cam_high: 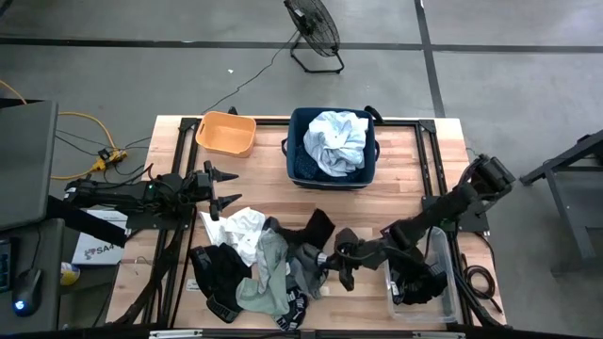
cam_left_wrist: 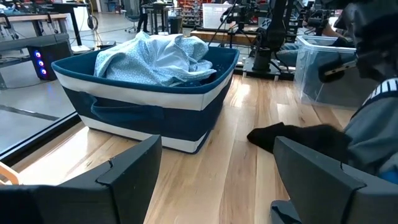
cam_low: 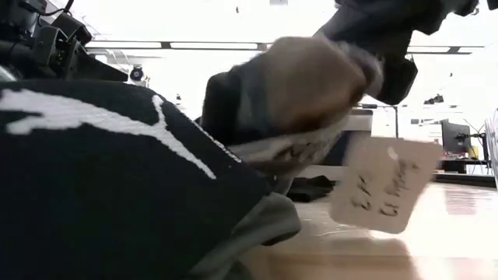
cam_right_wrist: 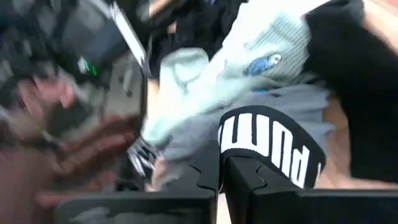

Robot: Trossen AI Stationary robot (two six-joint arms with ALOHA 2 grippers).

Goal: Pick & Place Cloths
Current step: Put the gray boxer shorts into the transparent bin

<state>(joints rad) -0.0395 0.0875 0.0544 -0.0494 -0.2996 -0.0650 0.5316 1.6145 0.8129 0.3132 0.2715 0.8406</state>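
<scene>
A pile of cloths lies on the table's near middle: a white piece [cam_high: 240, 229], grey-green pieces [cam_high: 268, 275] and black pieces [cam_high: 215, 268]. A pale blue-white shirt [cam_high: 337, 141] fills the navy bin [cam_high: 300, 169]. My right gripper [cam_high: 326, 266] reaches in from the right to the pile's right edge and is shut on a grey garment with a black lettered band [cam_right_wrist: 267, 146]. My left gripper [cam_high: 226, 188] hangs open left of the pile, pointing toward the bin [cam_left_wrist: 155, 109]. My right gripper [cam_right_wrist: 219, 171] pinches the grey garment between its two fingers, close to the black band's end [cam_right_wrist: 231, 134]. The fingers come nearly level from the table's right. In the low view the grey cloth [cam_low: 311, 85] bunches under the gripper, a white tag [cam_low: 381, 187] dangling from it.
An orange tub [cam_high: 226, 134] stands at the far left, beside the bin. A clear plastic box [cam_high: 426, 282] sits at the near right under the right arm. A black cloth [cam_left_wrist: 298, 138] lies on bare wood between bin and pile. A fan stands on the floor beyond the table.
</scene>
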